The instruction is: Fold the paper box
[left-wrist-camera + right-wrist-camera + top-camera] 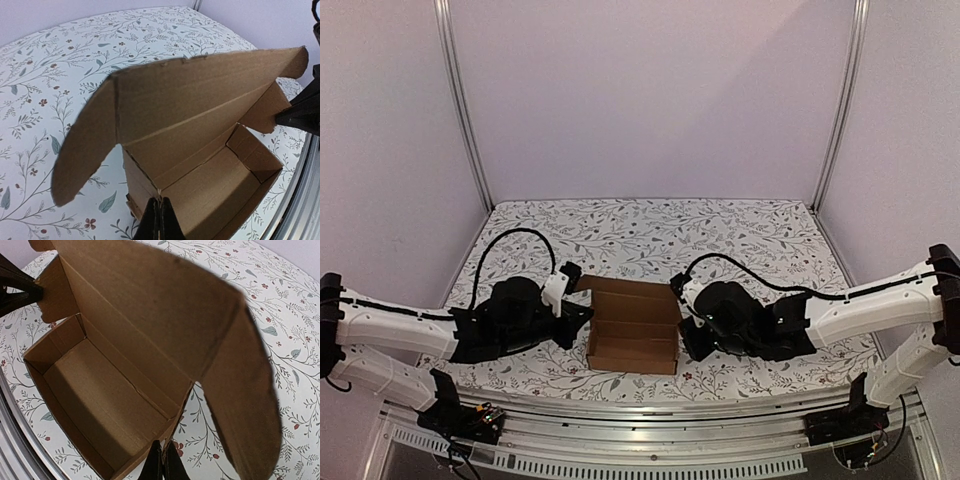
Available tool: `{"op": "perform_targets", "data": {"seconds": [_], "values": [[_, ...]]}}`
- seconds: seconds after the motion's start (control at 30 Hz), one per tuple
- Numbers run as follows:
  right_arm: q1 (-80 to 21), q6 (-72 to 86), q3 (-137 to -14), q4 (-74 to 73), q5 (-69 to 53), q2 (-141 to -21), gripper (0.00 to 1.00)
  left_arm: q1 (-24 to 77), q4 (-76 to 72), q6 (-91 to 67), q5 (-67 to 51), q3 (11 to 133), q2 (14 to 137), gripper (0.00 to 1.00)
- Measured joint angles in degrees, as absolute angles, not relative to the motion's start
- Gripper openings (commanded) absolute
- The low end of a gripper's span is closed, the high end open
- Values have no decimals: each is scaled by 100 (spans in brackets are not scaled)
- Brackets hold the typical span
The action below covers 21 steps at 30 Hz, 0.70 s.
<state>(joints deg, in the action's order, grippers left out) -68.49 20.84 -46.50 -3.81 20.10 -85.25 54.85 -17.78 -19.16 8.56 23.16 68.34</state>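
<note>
The plain brown cardboard paper box (632,338) is set mid-table on the floral-printed tablecloth (650,225), its tray formed and lid raised. It is judged light, stiff in its panels but easily creased, and best taken at wall edges. Each end wall is pinched by a closed pincer, the black left gripper (159,210) and black right gripper (163,452).

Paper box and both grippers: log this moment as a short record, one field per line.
paper box: tray formed, standing on the floral tablecloth
lid: open and raised
side flaps: not tucked in
left gripper: shut on one end of the box
right gripper: shut on the opposite end
inside: empty
</note>
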Motion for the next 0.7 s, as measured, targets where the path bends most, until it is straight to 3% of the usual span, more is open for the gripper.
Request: {"op": "perform_targets", "data": {"seconds": [0.33,0.7], "values": [[-7247,2668,-4995,-414,3151,-8927,0,5743,-1883,-2025,1149,2316,6917,0],[-7393,2963,-5076,-473,3516,-9168,0,5983,-2154,-2154,1350,2316,7166,0]]}}
